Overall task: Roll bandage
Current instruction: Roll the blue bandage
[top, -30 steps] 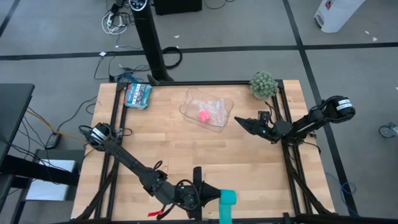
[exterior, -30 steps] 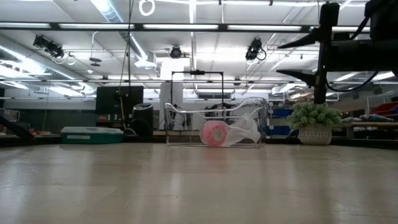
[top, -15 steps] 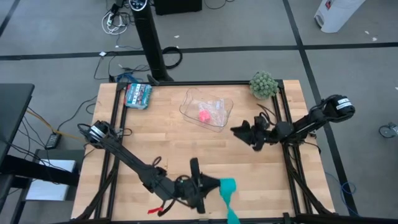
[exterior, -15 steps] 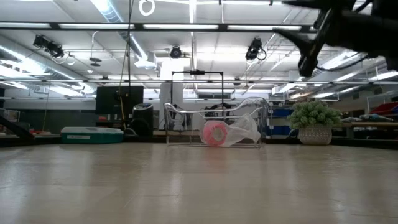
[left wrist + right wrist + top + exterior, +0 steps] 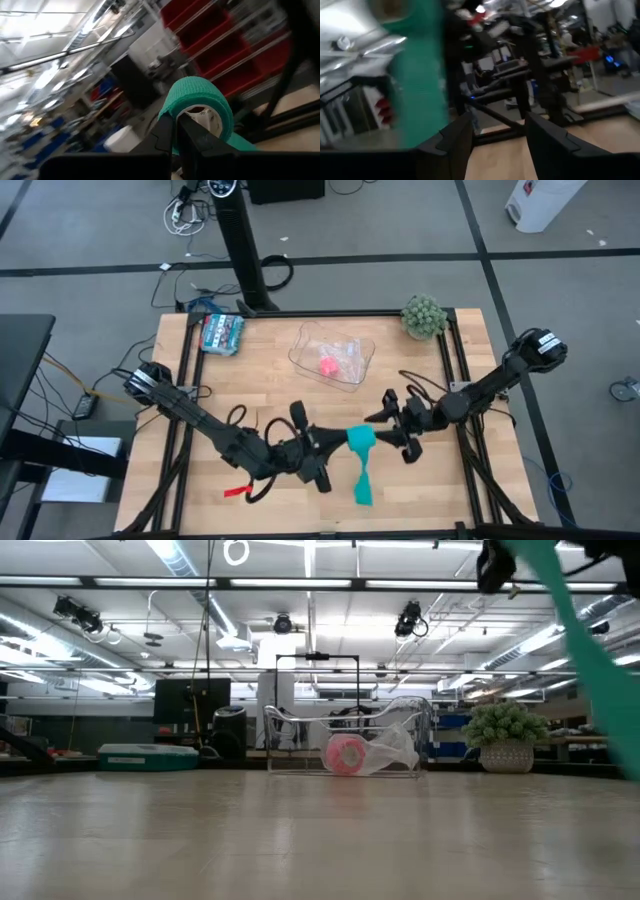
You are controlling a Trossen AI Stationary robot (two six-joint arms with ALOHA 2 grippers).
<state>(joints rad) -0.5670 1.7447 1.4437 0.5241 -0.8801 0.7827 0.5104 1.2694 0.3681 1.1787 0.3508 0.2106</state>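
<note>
A: Widest first. The table (image 5: 200,390) carries, along its far side, a patterned packet (image 5: 222,333), a clear tray (image 5: 305,348) with a pink roll (image 5: 328,366) in it, and a small plant (image 5: 424,314) at the far right corner. Both arms reach toward the middle of the near half.

B: And the bandage (image 5: 360,445)?

A: Held off the wood between the two grippers. The left gripper (image 5: 328,442) has the rolled core; in the left wrist view its fingers are clamped through the hollow of the teal roll (image 5: 200,107), one inside against the white core. The right gripper (image 5: 392,430) sits just beside the roll on the other side, fingers spread apart, nothing between them (its own view shows the teal band (image 5: 417,75) passing in front, not pinched).

B: Progress?

A: Partway, by the look of it. A core is wound, but a loose tail hangs from it and trails toward the near edge, twisting once on the way. That tail is what is left to take up.

B: Orientation?

A: Roll axis runs roughly left to right, along the line between the grippers. The tail's long axis runs from the roll toward the near edge; in the low view it crosses as a slanted teal strip (image 5: 585,640).
</note>
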